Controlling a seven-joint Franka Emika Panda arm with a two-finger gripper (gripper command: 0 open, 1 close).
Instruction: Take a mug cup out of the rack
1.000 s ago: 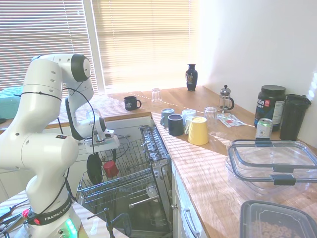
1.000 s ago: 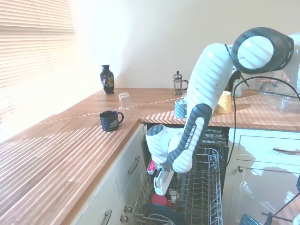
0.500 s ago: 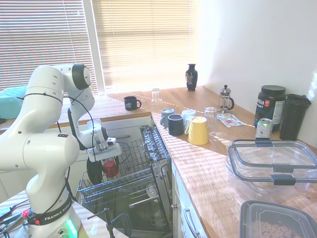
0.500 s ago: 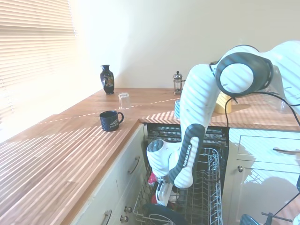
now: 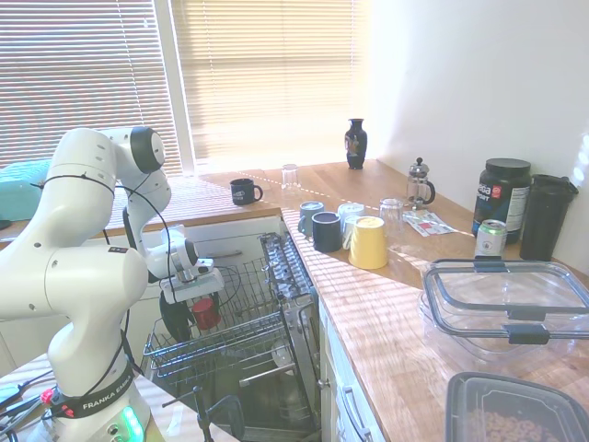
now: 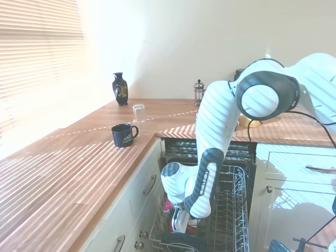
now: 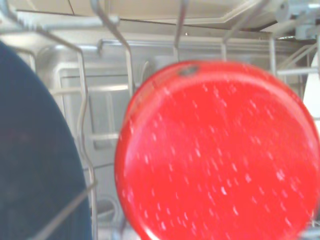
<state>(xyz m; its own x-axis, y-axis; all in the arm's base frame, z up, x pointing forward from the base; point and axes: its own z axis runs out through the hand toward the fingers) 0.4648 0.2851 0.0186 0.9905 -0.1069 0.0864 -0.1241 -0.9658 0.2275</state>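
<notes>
Jaws' state cannot tell: gripper (image 5: 198,308) low in rack (image 5: 235,336), right at red mug cup (image 5: 206,314). Dark round dish (image 7: 35,150) sits left of mug cup; mug cup fills wrist view, base toward camera. Mug cup not lifted yet; grasp, lift-out remain. Versus a second ago: arm lower, gripper closer to mug cup.
</notes>
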